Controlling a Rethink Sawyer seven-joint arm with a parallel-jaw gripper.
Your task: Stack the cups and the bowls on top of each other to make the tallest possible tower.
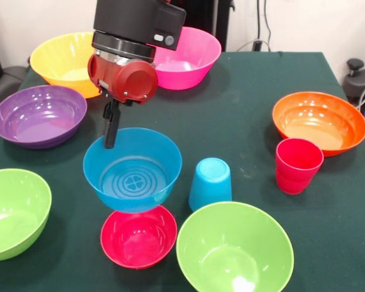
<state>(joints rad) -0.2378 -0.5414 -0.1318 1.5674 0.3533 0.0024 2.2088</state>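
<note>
Blue bowl (132, 171) sits tilted above the small red bowl (139, 236), its underside meeting the red bowl's far rim, and the gripper (111, 129) pinches the blue bowl's far-left rim, one dark finger showing inside the wall while the rest is hidden behind the red wrist housing. Moulded rings and a crossed circle show on the blue bowl's floor; no brand, label or readable writing appears on any piece. Just right of the blue bowl stands the light blue cup (210, 183), upside down on the dark green tablecloth (243, 121). The red-pink cup (298, 165) stands upright further right, just in front of the orange bowl (319, 121). One lime green bowl (234, 249) lies at the near edge beside the red bowl, the other lime green bowl (13, 213) at the left edge. The purple bowl (39, 115) rests behind that, with the yellow-orange bowl (64, 61) and the pink bowl (185, 58) at the far side, partly behind the arm.
</note>
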